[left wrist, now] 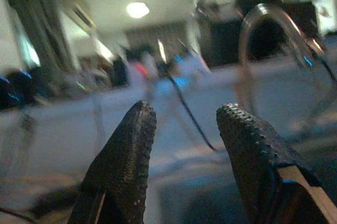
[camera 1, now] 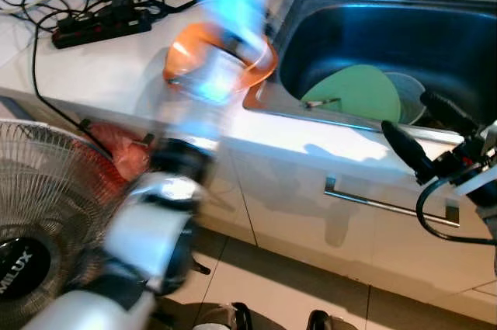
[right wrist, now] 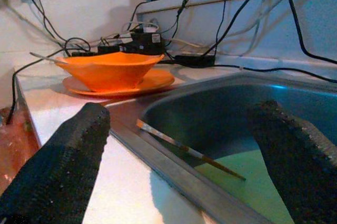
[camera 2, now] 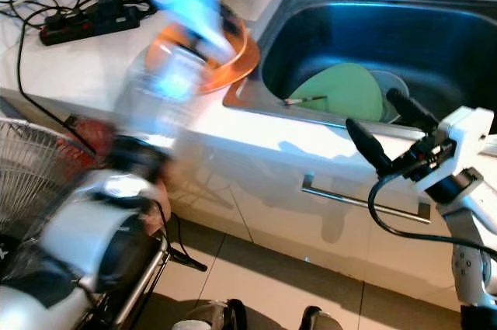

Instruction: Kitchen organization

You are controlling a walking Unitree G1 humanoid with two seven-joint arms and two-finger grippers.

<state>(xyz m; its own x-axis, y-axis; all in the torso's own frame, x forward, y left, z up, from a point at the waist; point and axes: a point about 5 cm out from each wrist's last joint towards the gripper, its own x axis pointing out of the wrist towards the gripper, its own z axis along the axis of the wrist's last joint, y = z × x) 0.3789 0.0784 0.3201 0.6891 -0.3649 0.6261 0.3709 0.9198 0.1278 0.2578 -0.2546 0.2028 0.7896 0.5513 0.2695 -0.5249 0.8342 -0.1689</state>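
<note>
Reaching over a white counter (camera 1: 93, 66), the left arm appears as a blur, its left gripper (left wrist: 184, 145) slightly parted and holding nothing. At three o'clock the right gripper (camera 1: 423, 124) hangs at the near rim of the steel sink (camera 1: 373, 27), fingers spread wide and empty. A green plate (camera 1: 361, 91) lies in the basin with a thin utensil (right wrist: 184, 147) resting across it. Between nine and ten o'clock from the plate an orange bowl (right wrist: 108, 70) sits on an orange plate (right wrist: 155, 80), on the counter beside the sink.
</note>
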